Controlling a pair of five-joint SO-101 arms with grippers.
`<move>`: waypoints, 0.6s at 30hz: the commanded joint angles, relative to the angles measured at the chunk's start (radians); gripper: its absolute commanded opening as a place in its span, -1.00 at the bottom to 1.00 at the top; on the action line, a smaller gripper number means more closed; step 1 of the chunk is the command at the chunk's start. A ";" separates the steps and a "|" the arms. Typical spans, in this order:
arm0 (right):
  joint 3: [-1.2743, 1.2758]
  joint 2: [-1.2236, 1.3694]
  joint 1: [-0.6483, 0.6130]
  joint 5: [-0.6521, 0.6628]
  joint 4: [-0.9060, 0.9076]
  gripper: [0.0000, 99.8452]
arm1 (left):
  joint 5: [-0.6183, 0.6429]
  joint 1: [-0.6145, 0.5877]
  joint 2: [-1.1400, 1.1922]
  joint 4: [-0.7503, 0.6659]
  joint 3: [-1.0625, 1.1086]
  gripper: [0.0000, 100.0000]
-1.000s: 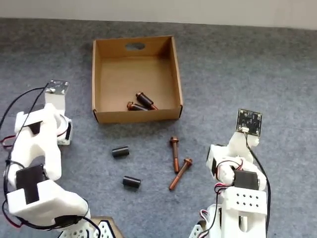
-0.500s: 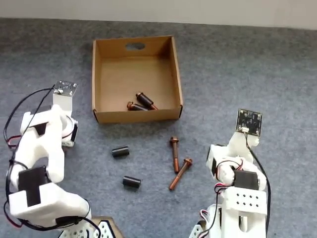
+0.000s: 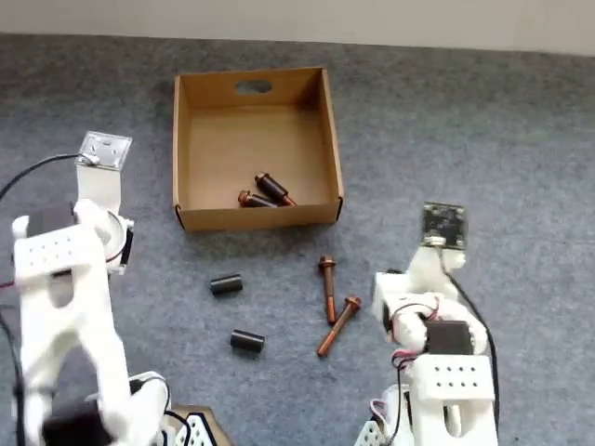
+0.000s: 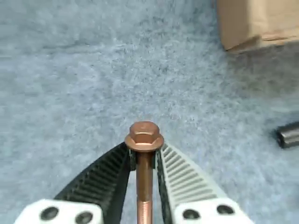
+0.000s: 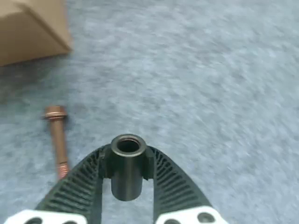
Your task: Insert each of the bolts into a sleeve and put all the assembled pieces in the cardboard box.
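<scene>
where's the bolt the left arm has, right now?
Left wrist view: the bolt is clamped in the left gripper, head outward, above the grey carpet, short of the cardboard box corner, a loose sleeve off to one side.

Open cardboard box [image 3: 182, 149] holding two assembled pieces [image 3: 264, 192], two bolts [image 3: 327, 290], two sleeves [image 3: 226, 284] on carpet [image 3: 465, 139]

I'm working remotely in what looks like a small robotics lab or maker's bench: a white printed-plastic left arm [image 3: 65, 279] and right arm [image 3: 442, 358], each carrying a bare circuit-board camera [image 3: 443, 223], stand on a grey carpet-covered tabletop [image 3: 521, 139] with a plain cardboard box [image 3: 183, 149], loose bolts [image 3: 327, 290] and sleeves [image 3: 226, 284].
</scene>
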 commanded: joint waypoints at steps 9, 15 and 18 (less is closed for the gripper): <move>0.016 -0.452 -0.282 0.000 -0.166 -0.98 | 0.006 0.278 -0.450 0.055 -0.018 -0.99; 0.228 -0.645 -0.340 0.000 -0.452 -0.98 | 0.325 0.398 -0.495 0.006 -0.105 -0.99; 0.294 -0.641 -0.371 0.000 -0.549 -0.98 | 0.434 0.440 -0.496 -0.074 -0.154 -0.99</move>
